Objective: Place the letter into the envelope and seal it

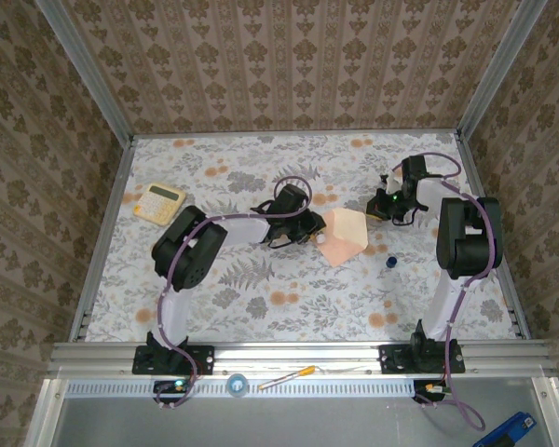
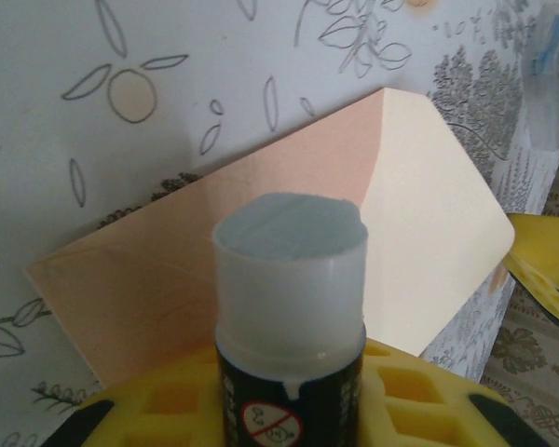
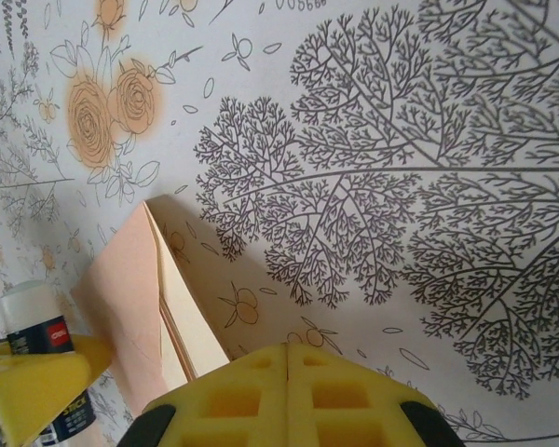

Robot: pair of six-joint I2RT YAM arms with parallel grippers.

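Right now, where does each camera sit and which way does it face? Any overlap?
Top external: above and behind the bases, looking down on the floral-patterned table; left arm and right arm show.
Left wrist: on the left gripper, looking along its yellow fingers at the uncapped black-bodied glue stick it grips and the salmon-pink paper envelope, flap open.
Right wrist: on the right gripper, shut, facing the table.
Shared: envelope in all three; glue stick in both wrist views.
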